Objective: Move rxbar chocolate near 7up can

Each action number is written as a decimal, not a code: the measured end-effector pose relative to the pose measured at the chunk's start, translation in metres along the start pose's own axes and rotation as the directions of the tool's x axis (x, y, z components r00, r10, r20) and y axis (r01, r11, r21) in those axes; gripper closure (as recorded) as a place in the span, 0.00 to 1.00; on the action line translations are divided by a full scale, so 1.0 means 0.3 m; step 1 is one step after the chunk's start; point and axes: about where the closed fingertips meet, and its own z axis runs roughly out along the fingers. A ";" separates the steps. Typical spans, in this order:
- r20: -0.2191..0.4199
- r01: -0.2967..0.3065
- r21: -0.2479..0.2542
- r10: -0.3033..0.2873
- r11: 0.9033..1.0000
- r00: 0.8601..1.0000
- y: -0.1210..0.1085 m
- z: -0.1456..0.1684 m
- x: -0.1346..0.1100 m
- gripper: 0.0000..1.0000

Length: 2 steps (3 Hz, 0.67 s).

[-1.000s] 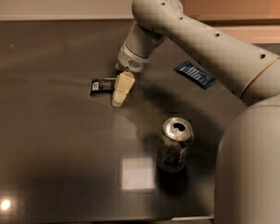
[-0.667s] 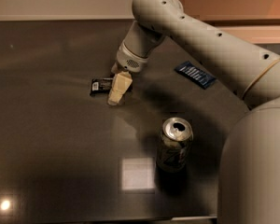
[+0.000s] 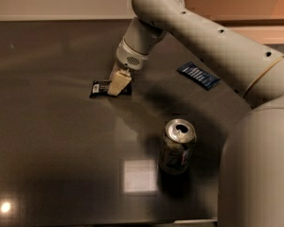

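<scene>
The rxbar chocolate (image 3: 101,88), a flat black wrapper with white print, lies on the dark table (image 3: 47,136) left of centre. My gripper (image 3: 117,86) reaches down from the upper right and its cream fingertips sit right over the bar's right end. The 7up can (image 3: 177,147) stands upright with its open pull-tab top, well to the lower right of the bar and apart from the gripper.
A blue wrapper bar (image 3: 198,75) with white text lies at the right, next to my arm (image 3: 203,37). My base (image 3: 258,169) fills the lower right corner. Bright light reflections (image 3: 140,175) show on the table near the can.
My gripper has moved left and slightly back, from just right of the black bar to over its right end. The bar and the can have not moved.
</scene>
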 end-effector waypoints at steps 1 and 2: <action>0.000 0.000 0.000 0.000 1.000 1.000 0.000 -0.001 -0.001 1.00; 0.013 0.007 0.014 -0.007 1.000 1.000 0.047 -0.099 0.040 1.00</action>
